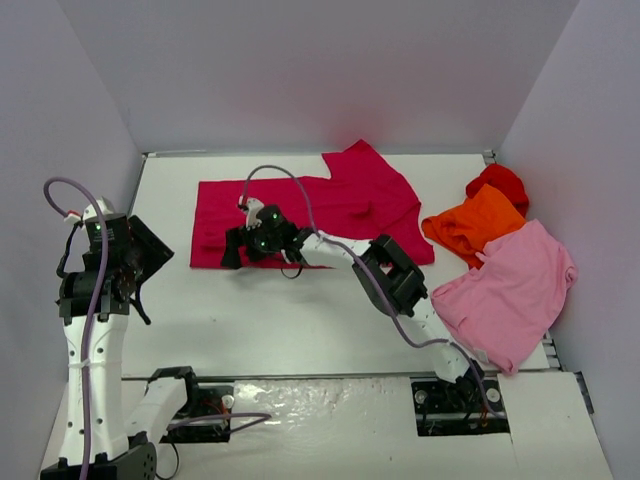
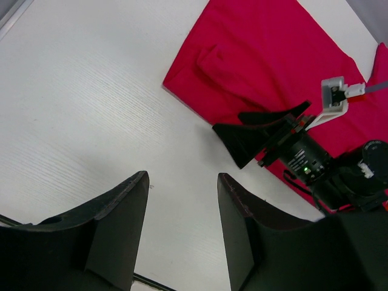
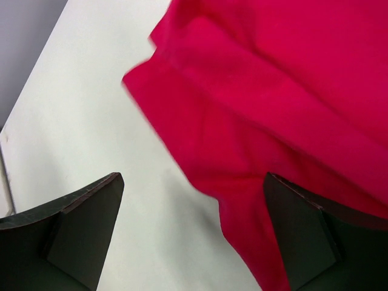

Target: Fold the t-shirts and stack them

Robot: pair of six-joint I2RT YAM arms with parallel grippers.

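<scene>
right gripper (image 1: 232, 252) wide over raspberry-red shirt (image 1: 335, 205), near edge

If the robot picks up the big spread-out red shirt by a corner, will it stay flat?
Probably not: the raspberry-red shirt lies in soft folds, so it would likely droop. It looks thin, so it is probably light. Pushed, it would likely bunch up rather than slide whole across the table.

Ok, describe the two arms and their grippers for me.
Both arms: white links with black joints. The left arm and right arm each carry a looping mauve cable. The left gripper and right gripper have broad matte-black wedge fingers; green lights glow at the right wrist.
</scene>
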